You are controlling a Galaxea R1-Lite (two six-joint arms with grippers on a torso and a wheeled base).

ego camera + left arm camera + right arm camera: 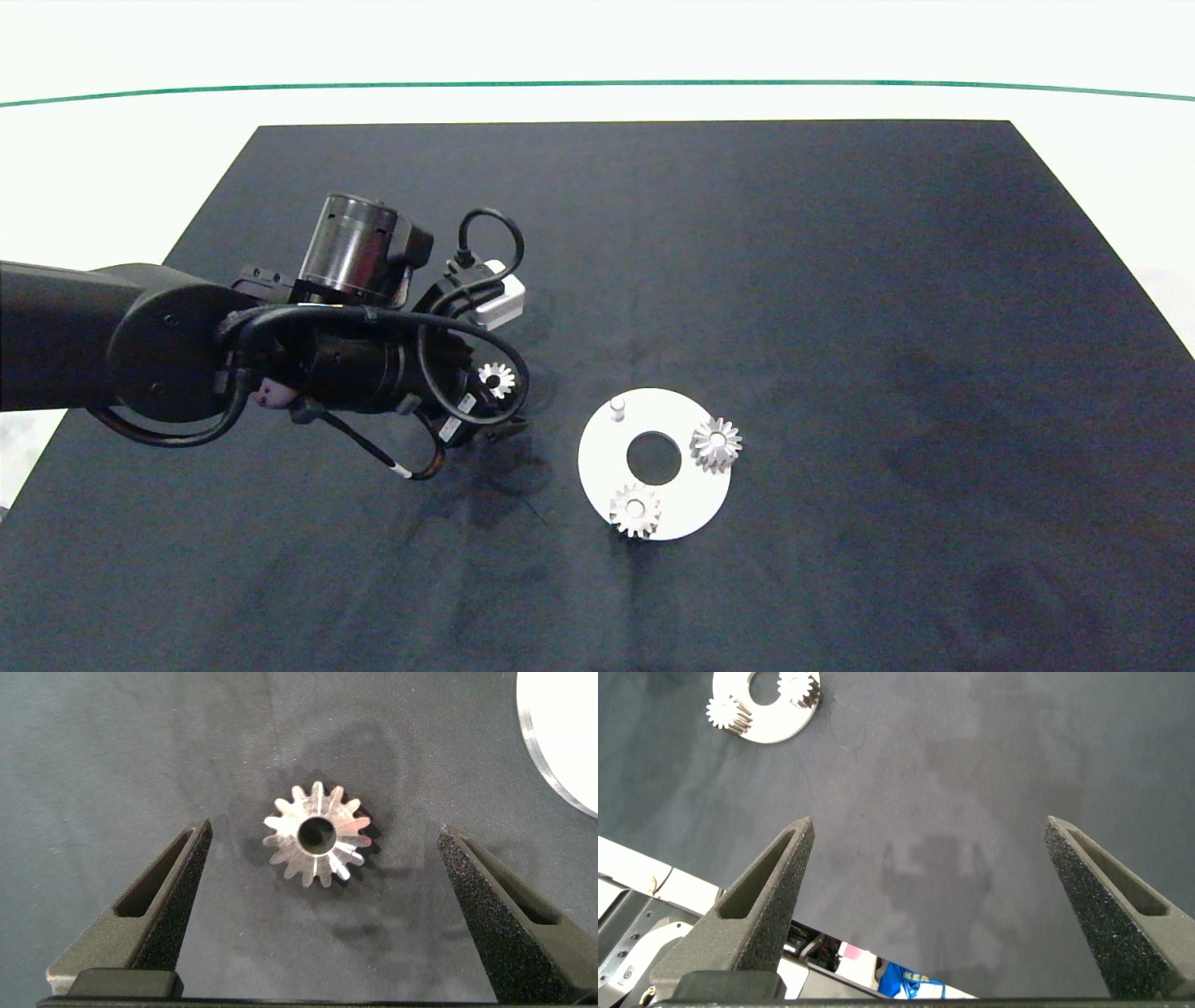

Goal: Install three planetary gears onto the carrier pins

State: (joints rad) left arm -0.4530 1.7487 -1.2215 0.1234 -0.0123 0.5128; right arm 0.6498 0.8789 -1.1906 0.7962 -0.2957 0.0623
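A white carrier disc (686,502) lies on the dark mat with two silver planetary gears seated on its pins, one at the right (716,444) and one at the front (635,510). One bare carrier pin (617,407) stands at the disc's back left. A third planetary gear (496,379) (317,834) lies flat on the mat left of the disc. My left gripper (322,863) hangs open right over this gear, a finger on each side, not touching it. The right gripper (929,859) is open over bare mat, far from the disc (768,707), and does not show in the head view.
The black mat (840,280) covers most of the white table, whose edges show at the back and sides. The left arm (168,345) reaches in from the left with cables looped around its wrist. Beyond the table edge, clutter shows in the right wrist view.
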